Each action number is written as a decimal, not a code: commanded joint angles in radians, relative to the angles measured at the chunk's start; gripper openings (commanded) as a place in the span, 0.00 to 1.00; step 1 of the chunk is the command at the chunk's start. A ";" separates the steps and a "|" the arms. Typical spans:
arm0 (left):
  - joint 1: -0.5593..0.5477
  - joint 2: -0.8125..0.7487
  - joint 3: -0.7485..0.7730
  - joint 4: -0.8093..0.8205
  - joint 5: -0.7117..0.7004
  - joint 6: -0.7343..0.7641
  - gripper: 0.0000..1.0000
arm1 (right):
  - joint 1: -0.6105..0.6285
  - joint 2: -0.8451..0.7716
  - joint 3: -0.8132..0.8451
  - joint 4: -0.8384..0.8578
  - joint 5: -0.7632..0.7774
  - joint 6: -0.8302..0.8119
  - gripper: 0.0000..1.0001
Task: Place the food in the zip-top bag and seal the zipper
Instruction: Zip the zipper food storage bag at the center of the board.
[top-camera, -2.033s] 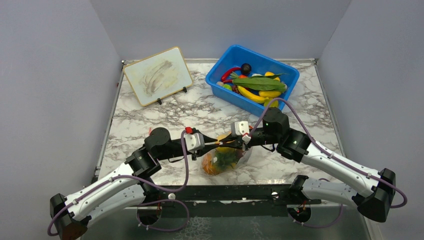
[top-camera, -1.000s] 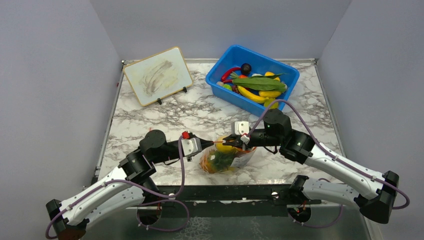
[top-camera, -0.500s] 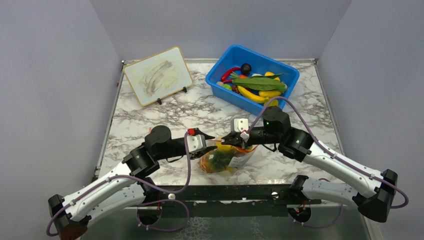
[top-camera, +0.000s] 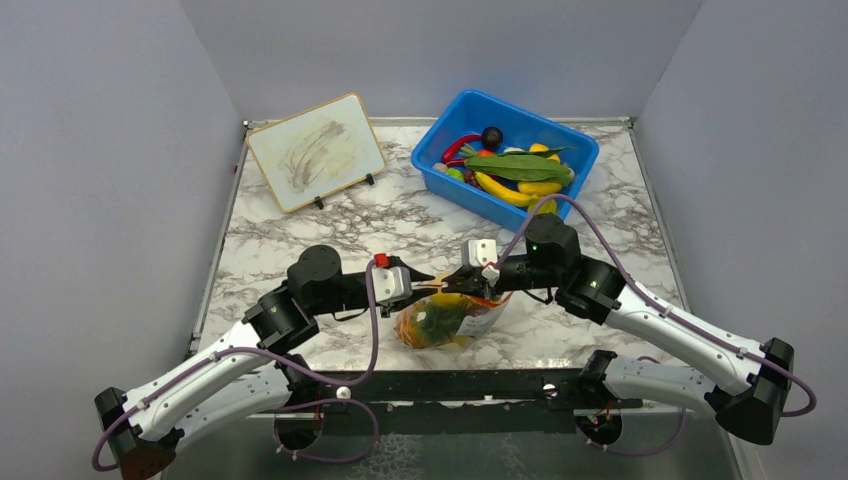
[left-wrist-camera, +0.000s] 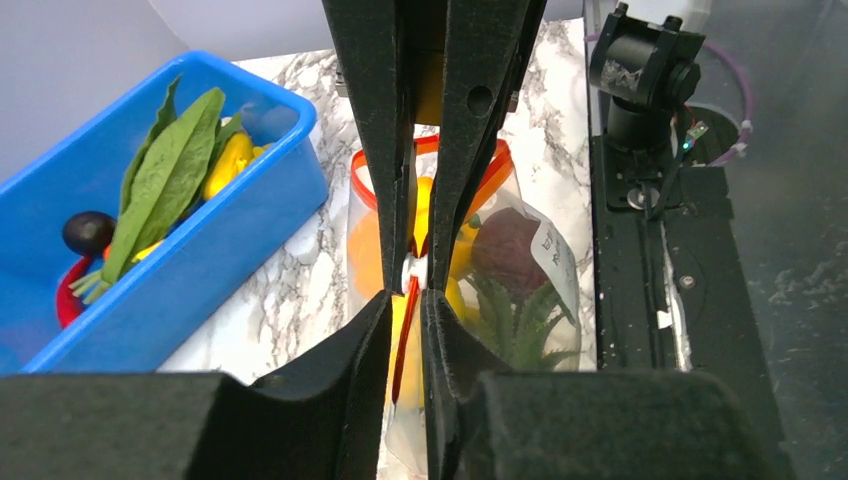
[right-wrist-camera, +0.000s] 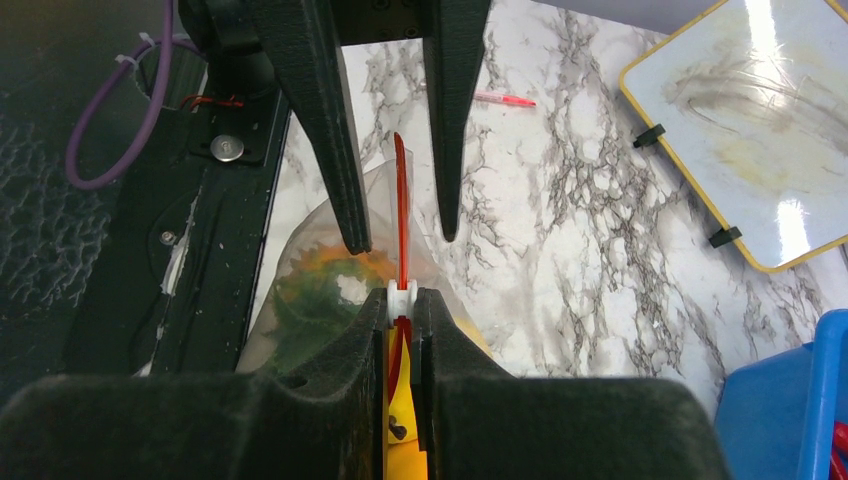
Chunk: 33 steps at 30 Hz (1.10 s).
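Both at the bag mouth, tip to tip. Firm pinch by the right hand on the zipper, right at its white slider. Slightly parted fingers on the left hand, straddling the red strip with a gap on each side, not pressing it.

Shown by the right wrist: that gap, a red pen lying on the counter, and a whiteboard beyond. Shown only by the left wrist: a dark red fruit, green leaves and orange and yellow pieces inside the bag, with the red strip spreading into a loop around the right fingers. Shown from above: bag resting near the counter's front edge between the arms, bulging with food; more toy produce in the blue bin at the back, just right of centre, well apart.

Forearms reaching inward from either side, well above the counter, hands pointing straight at each other.
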 joint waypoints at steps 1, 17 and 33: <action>0.000 -0.009 0.016 0.011 0.041 -0.006 0.13 | -0.004 -0.009 -0.009 0.074 -0.031 0.011 0.01; 0.000 -0.050 -0.001 -0.053 -0.021 0.034 0.09 | -0.005 -0.002 -0.027 0.101 -0.029 0.029 0.01; 0.000 0.004 0.001 -0.020 -0.002 0.065 0.00 | -0.004 0.017 -0.007 0.088 -0.040 0.019 0.01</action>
